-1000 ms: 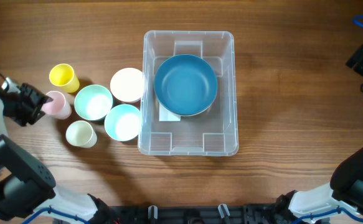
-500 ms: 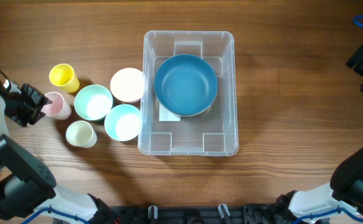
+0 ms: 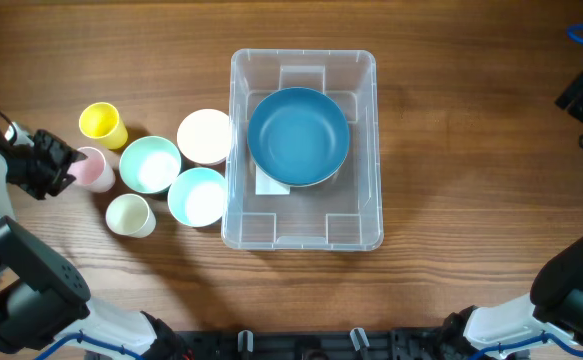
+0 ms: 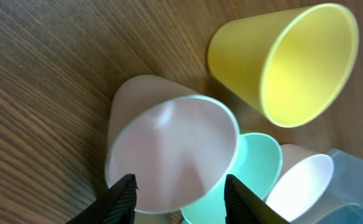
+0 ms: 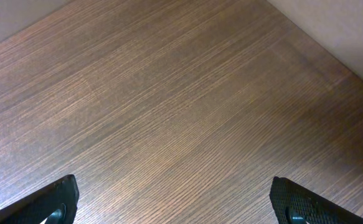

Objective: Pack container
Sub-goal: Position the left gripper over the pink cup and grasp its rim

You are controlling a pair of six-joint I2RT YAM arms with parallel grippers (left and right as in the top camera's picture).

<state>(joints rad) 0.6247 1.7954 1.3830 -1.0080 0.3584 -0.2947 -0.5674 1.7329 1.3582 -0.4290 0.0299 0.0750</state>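
Close up from the left wrist, the left gripper (image 4: 182, 200) shows two black fingertips (image 4: 122, 198) spread apart at the bottom edge. A pale pink cup (image 4: 169, 152) sits just ahead of them, its open mouth turned toward the camera and its rim filling the gap between the tips. Whether either tip touches the cup cannot be told.

Just behind the pink cup lies a mint-green bowl (image 4: 256, 158), then a cream bowl (image 4: 302, 180). A yellow cup (image 4: 281, 62) stands beside the pink one, up and to the right in this view.

From overhead, the left gripper (image 3: 59, 165) is at the left side of the wooden table (image 3: 471, 60), right against the pink cup (image 3: 95, 168). Near it cluster the yellow cup (image 3: 100, 123), the mint-green bowl (image 3: 150, 165), a pale yellow cup (image 3: 130, 214), a light blue bowl (image 3: 197, 196) and the cream bowl (image 3: 204, 136).

Beyond this cluster, at the table's centre, sits the container (image 3: 301, 230) — a clear rectangular bin, well apart from the left gripper, with the cups and bowls between them. The light blue and cream bowls lie just beside its left wall. Inside it rests a large blue bowl (image 3: 298, 136), partly covering a white label (image 3: 269, 183) on the base.

Farthest off, the right arm is at the table's right edge, well apart from the container. Its wrist view shows the right gripper (image 5: 178, 205) with fingertips wide apart — nothing but bare wood between them.
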